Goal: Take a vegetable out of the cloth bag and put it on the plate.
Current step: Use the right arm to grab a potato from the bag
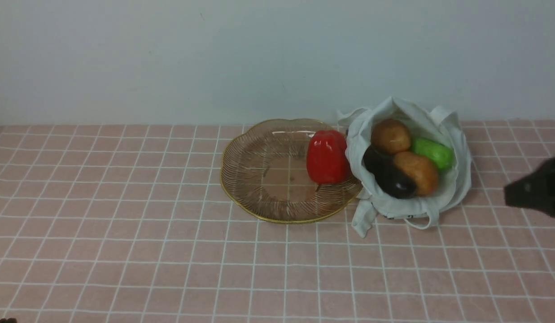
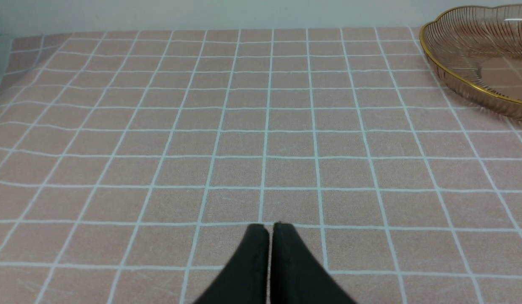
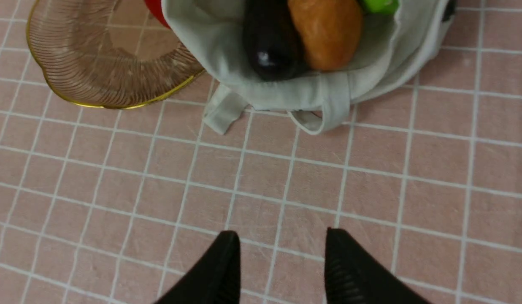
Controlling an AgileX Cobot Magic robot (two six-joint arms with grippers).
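You had a red pepper (image 1: 326,157) on the plate (image 1: 241,179) at centre frame, cloth bag (image 1: 459,179) just right; right hand (image 3: 282,233) parted, left hand (image 2: 270,228) pinched together.

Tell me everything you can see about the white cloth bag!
The cloth bag is off-white, soft and crumpled. It lies on the pink checked tablecloth, right of the plate, mouth wide open. Its strap handles flop out in front. Inside sit a rear potato, a front potato, a dark eggplant and a green vegetable. Its left edge seems to touch the red pepper and plate rim.
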